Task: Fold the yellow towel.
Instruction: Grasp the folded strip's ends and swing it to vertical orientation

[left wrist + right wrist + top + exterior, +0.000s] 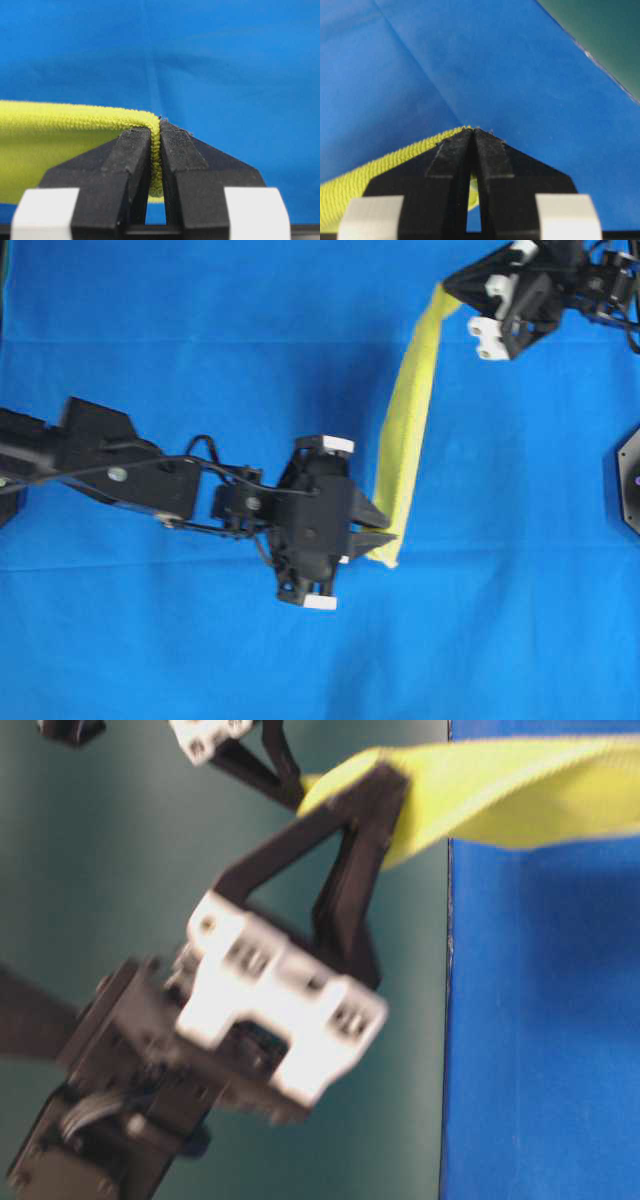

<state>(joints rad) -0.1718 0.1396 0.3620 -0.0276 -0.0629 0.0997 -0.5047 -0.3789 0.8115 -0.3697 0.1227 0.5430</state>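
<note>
The yellow towel (405,430) hangs stretched in the air as a narrow band between my two grippers, above the blue cloth. My left gripper (385,536) is shut on its near corner, at the band's lower end. In the left wrist view the fuzzy towel (60,135) runs off to the left, with its edge pinched between the fingertips (135,145). My right gripper (447,288) is shut on the far corner at the top right. The right wrist view shows the towel (375,175) trailing left from the closed jaws. From table level the towel (520,790) leaves the right gripper (385,780) to the right.
A blue cloth (150,640) covers part of the table. A black round base (628,480) sits at the right edge. The cloth's edge and a dark green surface (600,35) beyond it show in the right wrist view.
</note>
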